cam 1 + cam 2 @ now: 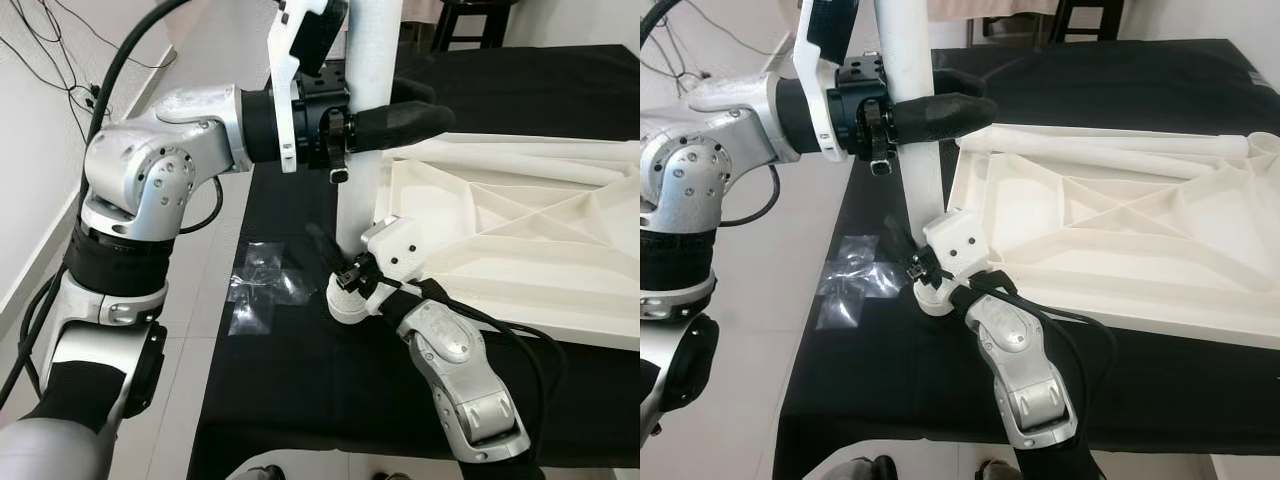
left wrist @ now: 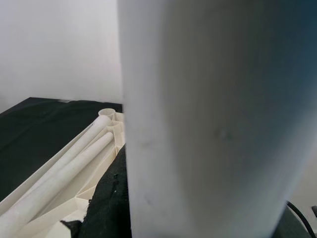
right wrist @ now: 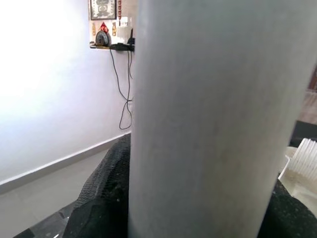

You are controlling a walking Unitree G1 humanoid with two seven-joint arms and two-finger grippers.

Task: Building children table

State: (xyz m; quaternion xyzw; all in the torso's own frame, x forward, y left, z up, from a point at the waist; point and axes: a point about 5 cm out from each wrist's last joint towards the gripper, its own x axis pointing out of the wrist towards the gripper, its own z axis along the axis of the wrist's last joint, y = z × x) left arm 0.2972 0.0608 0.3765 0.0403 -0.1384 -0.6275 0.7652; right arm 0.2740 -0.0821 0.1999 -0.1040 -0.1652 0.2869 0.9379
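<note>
A white table leg (image 1: 366, 60) stands upright at the left corner of the upturned white tabletop (image 1: 520, 230), which lies on a black cloth. My left gripper (image 1: 385, 125) is shut on the leg high up, its black fingers (image 1: 945, 113) wrapped around it. My right gripper (image 1: 345, 270) is shut on the leg near its foot (image 1: 350, 300). The leg (image 2: 213, 124) is close in the left wrist view, and the leg (image 3: 213, 114) is also close in the right wrist view, with black fingers (image 3: 104, 193) beside it. Two more white legs (image 1: 1120, 150) lie along the tabletop's far side.
A clear plastic bag (image 1: 262, 285) lies on the black cloth (image 1: 300, 400) left of the leg. Grey tiled floor (image 1: 180, 380) and a white wall with cables (image 1: 40, 60) run along the left. Dark chair legs (image 1: 470, 25) stand at the back.
</note>
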